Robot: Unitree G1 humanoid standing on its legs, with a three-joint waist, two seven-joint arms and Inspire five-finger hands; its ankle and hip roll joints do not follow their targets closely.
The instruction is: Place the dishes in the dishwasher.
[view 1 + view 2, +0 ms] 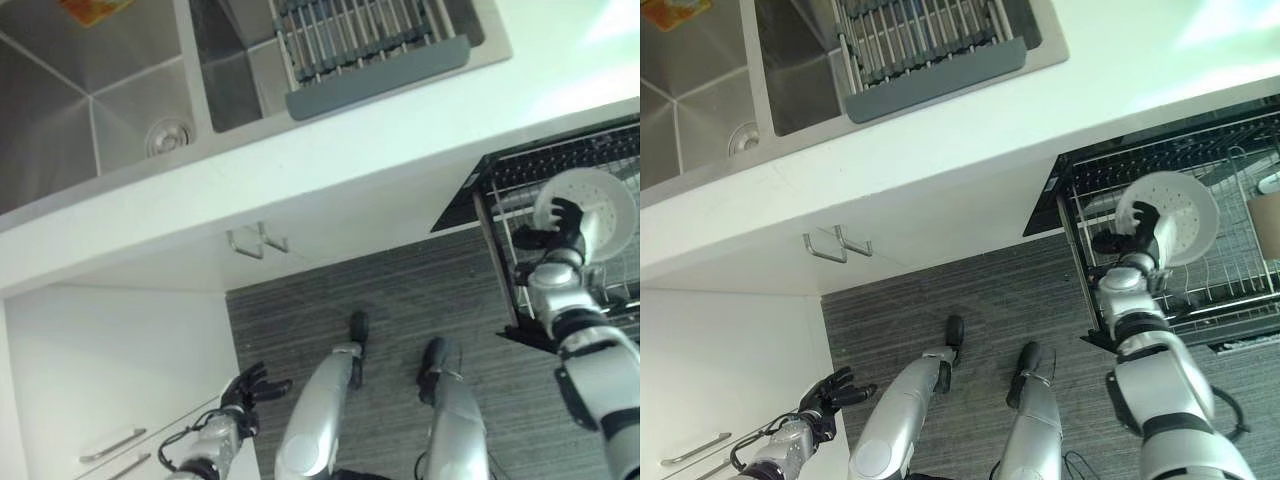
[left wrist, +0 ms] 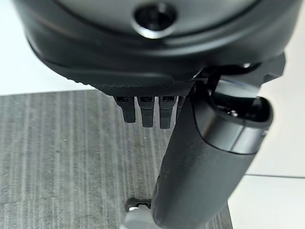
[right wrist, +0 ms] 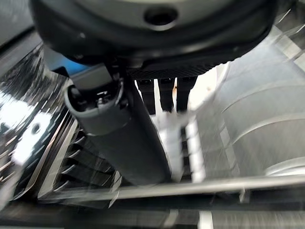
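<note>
A white round plate [image 1: 1180,215] lies tilted in the pulled-out wire rack of the dishwasher [image 1: 1230,290]. My right hand [image 1: 1135,235] has let go of the plate's near rim, fingers and thumb open over it; the same plate [image 1: 595,205] and right hand [image 1: 558,232] show at the right edge of the left eye view. In the right wrist view the thumb [image 3: 121,138] and fingers stand apart above the rack wires, holding nothing. My left hand [image 1: 248,392] hangs low beside the white cabinet, fingers relaxed and spread, holding nothing.
A steel double sink [image 1: 90,100] with a grey dish rack [image 1: 370,45] sits in the white counter [image 1: 330,165]. A brown cup [image 1: 1268,225] stands in the dishwasher rack. White drawers with handles [image 1: 110,445] are at lower left. Grey striped floor [image 1: 390,290] lies between.
</note>
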